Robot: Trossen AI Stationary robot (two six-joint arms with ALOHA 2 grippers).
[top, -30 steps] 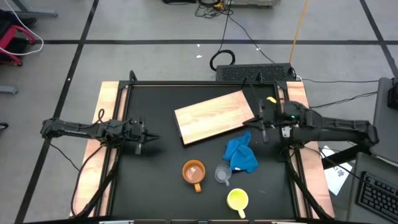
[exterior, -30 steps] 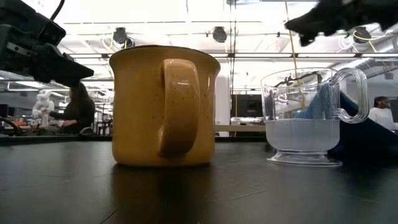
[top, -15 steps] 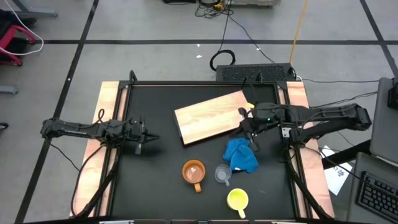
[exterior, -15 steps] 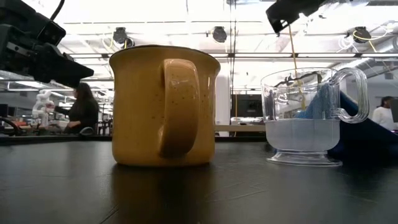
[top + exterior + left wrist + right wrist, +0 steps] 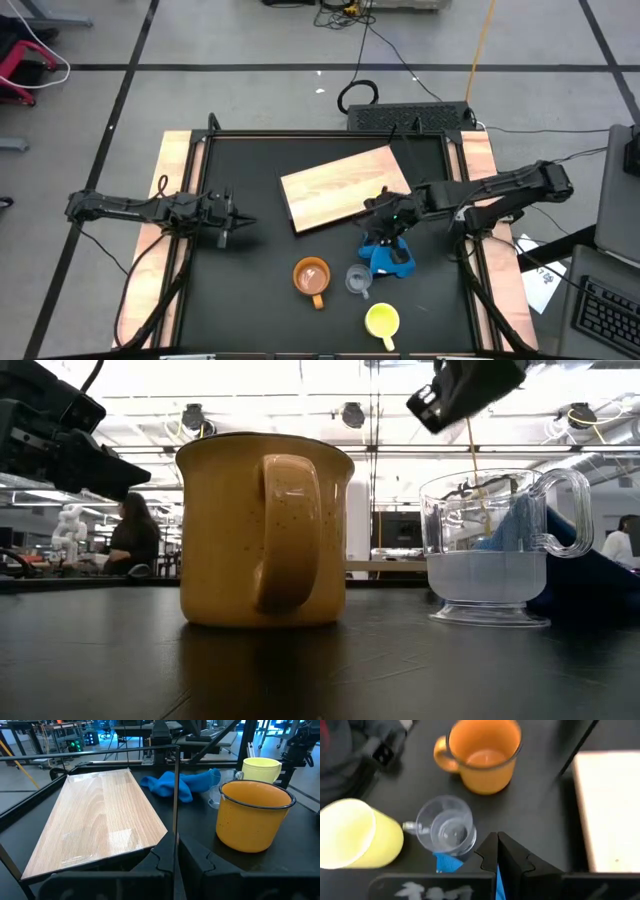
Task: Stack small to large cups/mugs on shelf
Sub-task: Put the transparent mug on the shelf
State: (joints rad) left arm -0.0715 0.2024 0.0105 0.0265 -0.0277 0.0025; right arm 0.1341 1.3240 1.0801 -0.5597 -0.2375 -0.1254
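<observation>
Right gripper (image 5: 385,222) pinched closed, empty, above blue cloth (image 5: 390,255). Just ahead: glass cup (image 5: 445,827); past it orange mug (image 5: 482,752) and yellow mug (image 5: 355,840). Shelf (image 5: 345,187) beside. Left gripper (image 5: 232,222) closed, empty, well apart at table edge.

Grey floor (image 5: 250,40) with dark lines; a seated person (image 5: 128,538) beyond the table.

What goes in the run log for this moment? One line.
left gripper: shut, idle | right gripper: shut, above cloth | cups: off board
</observation>
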